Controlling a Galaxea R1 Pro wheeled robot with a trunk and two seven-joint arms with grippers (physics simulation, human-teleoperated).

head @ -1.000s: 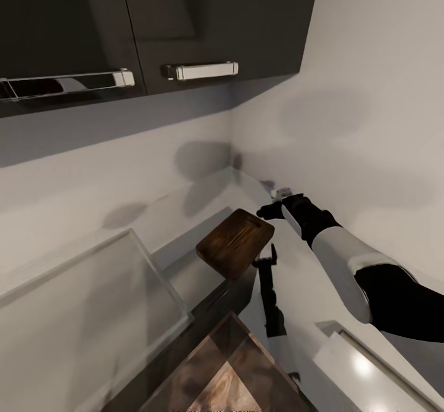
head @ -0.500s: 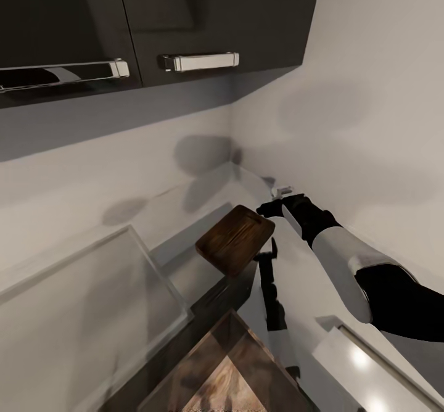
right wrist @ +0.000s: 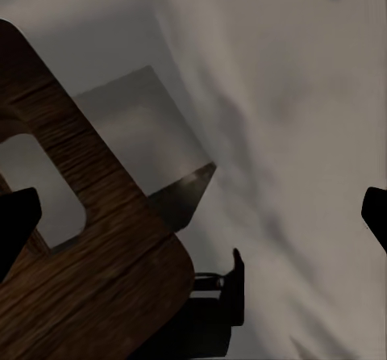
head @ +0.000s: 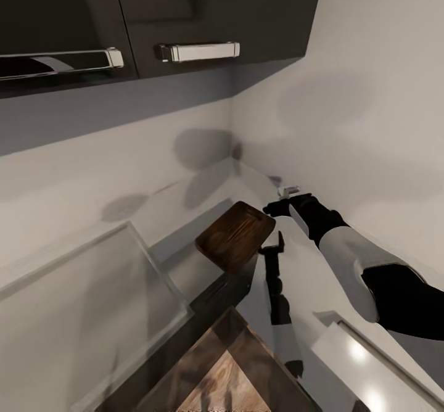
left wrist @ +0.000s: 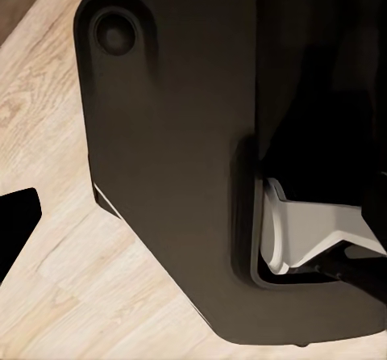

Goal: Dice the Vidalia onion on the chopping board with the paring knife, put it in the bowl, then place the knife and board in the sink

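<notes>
The dark brown chopping board [head: 235,237] lies on the glossy grey countertop [head: 203,199] near the wall corner, one end past the counter's edge. My right gripper [head: 279,199] hovers just right of the board's far corner, close to the wall. In the right wrist view the board [right wrist: 97,279] shows its slot handle hole, and the right gripper [right wrist: 193,219] is open with nothing between its fingertips [right wrist: 16,223]. The left gripper hangs low beside my dark base [left wrist: 185,158] over the wooden floor, with one fingertip [left wrist: 18,215] at the picture's edge. The onion, paring knife, bowl and sink are out of view.
Dark upper cabinets [head: 203,5] with chrome handles [head: 197,51] hang above the counter. White walls meet in a corner [head: 233,153] behind the board. A slim dark shape [head: 274,282] runs along the surface right of the board. Wooden floor [head: 225,375] lies below.
The head view has shifted a little, so the cabinets sit higher. My right gripper has drifted slightly right, away from the board's far corner. The board has not moved.
</notes>
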